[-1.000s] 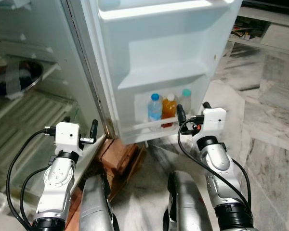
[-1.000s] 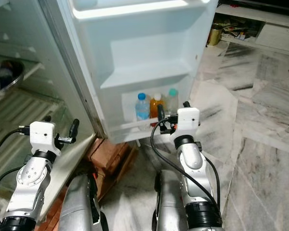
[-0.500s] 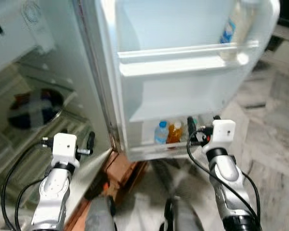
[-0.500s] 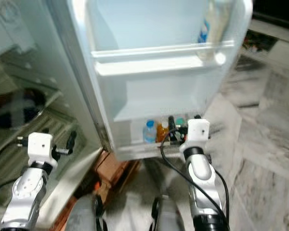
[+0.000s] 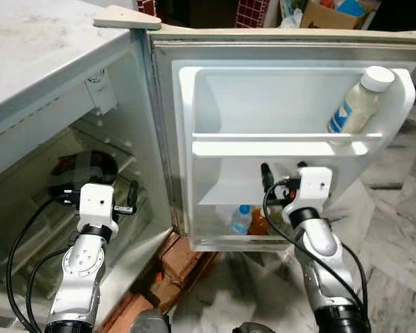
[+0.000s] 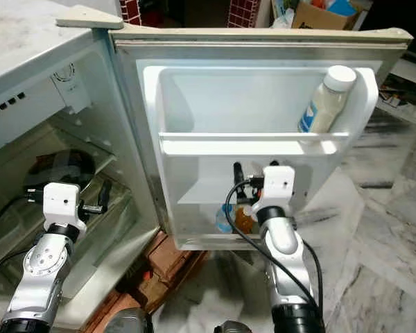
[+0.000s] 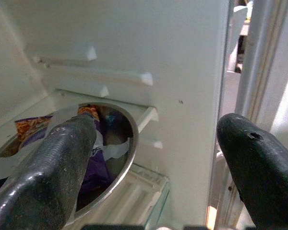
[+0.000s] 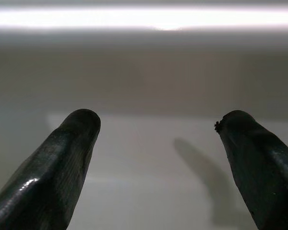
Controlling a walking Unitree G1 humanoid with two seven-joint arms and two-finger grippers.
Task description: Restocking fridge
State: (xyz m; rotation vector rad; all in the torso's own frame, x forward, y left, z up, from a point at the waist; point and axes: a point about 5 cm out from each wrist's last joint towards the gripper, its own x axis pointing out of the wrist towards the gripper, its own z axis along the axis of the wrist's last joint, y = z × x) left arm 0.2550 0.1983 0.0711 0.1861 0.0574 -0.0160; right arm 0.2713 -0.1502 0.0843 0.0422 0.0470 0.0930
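Fridge (image 5: 28, 90) open, steel bowl (image 7: 116, 158) on inner shelf. Left gripper (image 7: 153, 158) spread, empty, facing bowl. Door (image 5: 284, 97) carries white bottle (image 5: 357, 104) in top rack, small bottles (image 5: 253, 220) in bottom rack. Right gripper (image 8: 158, 163) spread, empty, at middle shelf — nothing in hand; likely next: fetch stock.

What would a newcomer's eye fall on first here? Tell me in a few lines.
First the open fridge door, its white inner shelves facing the camera, with a white-capped bottle leaning in the top shelf's far corner. Next the right tool, open and empty, raised before the door's middle, above the small bottles in the lowest shelf. The left tool, open, points into the fridge body at a steel bowl.
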